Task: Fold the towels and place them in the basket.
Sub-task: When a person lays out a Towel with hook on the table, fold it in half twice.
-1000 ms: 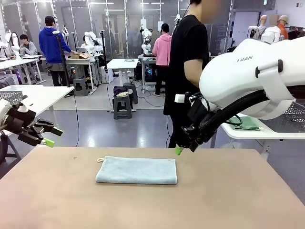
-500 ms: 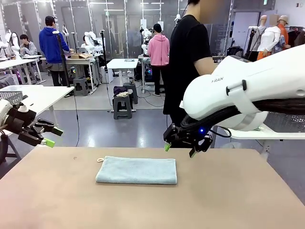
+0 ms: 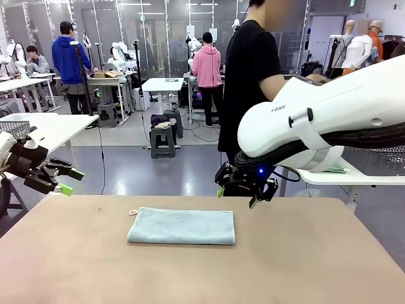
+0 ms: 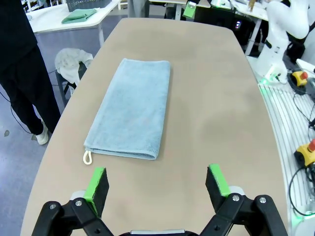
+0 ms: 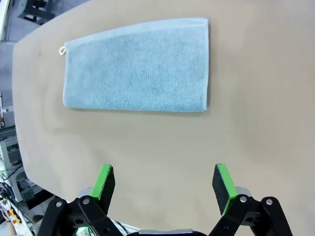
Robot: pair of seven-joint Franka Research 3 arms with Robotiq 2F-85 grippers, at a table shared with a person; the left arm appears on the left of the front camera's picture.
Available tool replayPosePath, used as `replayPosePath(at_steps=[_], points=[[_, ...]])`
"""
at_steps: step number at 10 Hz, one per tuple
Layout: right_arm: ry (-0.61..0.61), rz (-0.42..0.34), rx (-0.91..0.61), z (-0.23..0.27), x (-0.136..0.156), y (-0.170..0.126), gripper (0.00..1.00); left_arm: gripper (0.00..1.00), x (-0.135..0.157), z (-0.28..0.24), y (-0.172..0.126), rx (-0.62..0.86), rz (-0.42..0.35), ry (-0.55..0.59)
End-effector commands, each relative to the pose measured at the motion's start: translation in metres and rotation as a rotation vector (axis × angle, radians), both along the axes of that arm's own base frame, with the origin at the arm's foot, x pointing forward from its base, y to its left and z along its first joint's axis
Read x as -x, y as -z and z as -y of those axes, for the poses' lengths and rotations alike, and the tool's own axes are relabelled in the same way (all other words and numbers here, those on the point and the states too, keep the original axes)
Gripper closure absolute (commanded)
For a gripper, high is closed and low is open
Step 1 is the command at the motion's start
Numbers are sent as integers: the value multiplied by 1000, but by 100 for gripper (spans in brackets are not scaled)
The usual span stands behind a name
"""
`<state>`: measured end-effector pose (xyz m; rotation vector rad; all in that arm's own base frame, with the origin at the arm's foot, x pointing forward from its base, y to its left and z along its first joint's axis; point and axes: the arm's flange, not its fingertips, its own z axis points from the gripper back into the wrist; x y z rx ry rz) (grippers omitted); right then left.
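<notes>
The towel (image 3: 181, 226) lies flat on the brown table (image 3: 297, 266), a little left of the middle and nearer to the far edge than to the near one. Its long side runs from left to right and its small white loop (image 3: 133, 212) is at the far left corner. In the left wrist view its short end seems to show two layers, so I judge that it is already folded once. The left gripper (image 3: 69, 182) hovers above the left end of the table, well apart from the towel; its jaws stand wide apart and have nothing between them. The right gripper (image 3: 236, 197) hovers high above the table, on the near side of the towel's right half, also spread wide and empty. The cloth looks soft, light and limp, so it will probably sag and fall open if it is lifted at one point only. It is not fragile, and the terry surface should give the green pads good friction. I would pinch all the layers together at two corners of one short end, pressing down to the table first, because a thin edge is easy to miss.
</notes>
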<state>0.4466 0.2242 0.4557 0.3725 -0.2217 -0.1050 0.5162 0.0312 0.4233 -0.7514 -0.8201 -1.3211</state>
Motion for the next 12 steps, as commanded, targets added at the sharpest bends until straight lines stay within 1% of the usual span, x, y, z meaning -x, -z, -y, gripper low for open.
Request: replayPosePath(at_steps=[1, 3, 4, 6, 8, 9, 12], points=[[-26, 8, -3, 3, 5, 0, 0, 0, 1, 0, -2, 1, 4, 0], [-4, 2, 1, 0, 1, -1, 0, 0, 1, 0, -2, 1, 4, 0], [-16, 5, 26, -6, -10, 12, 0, 0, 1, 0, -2, 1, 4, 0], [0, 7, 74, -16, -31, 34, 0, 0, 1, 0, -2, 1, 4, 0], [0, 21, 123, -21, -42, 51, 0, 0, 1, 0, -2, 1, 4, 0], [17, 17, 157, -24, -49, 62, 0, 0, 1, 0, -2, 1, 4, 0], [57, 10, 196, -35, -74, 90, 0, 0, 1, 0, -2, 1, 4, 0]])
